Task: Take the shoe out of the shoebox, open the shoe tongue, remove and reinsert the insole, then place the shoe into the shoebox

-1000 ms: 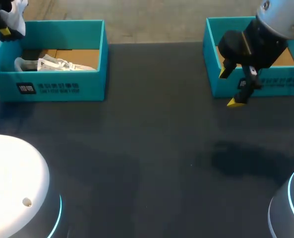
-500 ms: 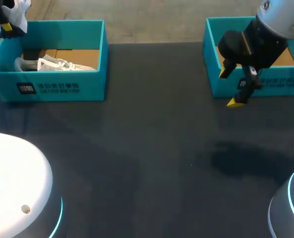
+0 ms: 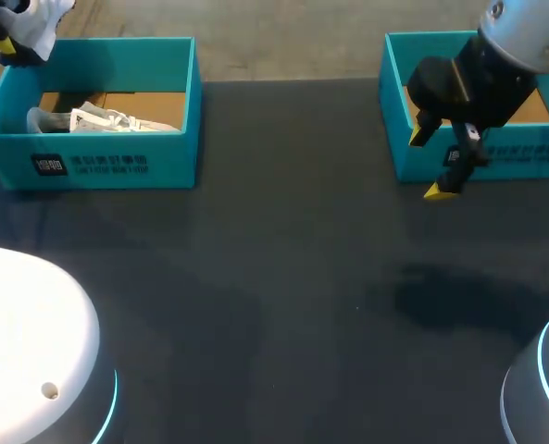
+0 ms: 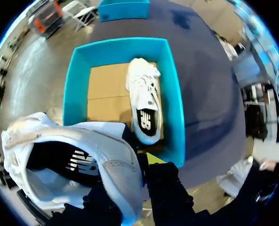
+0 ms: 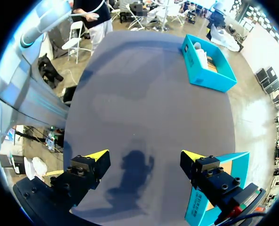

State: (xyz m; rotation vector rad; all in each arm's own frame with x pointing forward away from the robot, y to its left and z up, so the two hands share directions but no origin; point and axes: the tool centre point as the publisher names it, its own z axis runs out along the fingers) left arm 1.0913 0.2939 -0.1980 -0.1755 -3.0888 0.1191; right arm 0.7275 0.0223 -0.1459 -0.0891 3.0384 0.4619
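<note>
High over the back left corner of the teal shoebox [image 3: 98, 157], my left gripper [image 3: 4, 39] is shut on a white shoe [image 3: 44, 18]. In the left wrist view the gripper [image 4: 130, 175] pinches the side wall of that shoe [image 4: 83, 141], whose dark lining faces the camera. Straight below lies the open shoebox [image 4: 75, 84]. A second white shoe [image 4: 144, 99] rests inside it on the brown floor, also seen as the second shoe [image 3: 103, 120] in the head view. My right gripper [image 3: 431, 163] hangs open in front of the other box, holding nothing; the right gripper [image 5: 144, 157] looks down on bare table.
A second teal box [image 3: 394, 111] stands at the table's back right, right behind my right gripper, and shows as the second box [image 5: 198, 207] beside that gripper's finger. The dark tabletop [image 3: 274, 277] stretches between the two boxes.
My left gripper has carried the shoe a little way at about the same height. The right arm has kept still.
</note>
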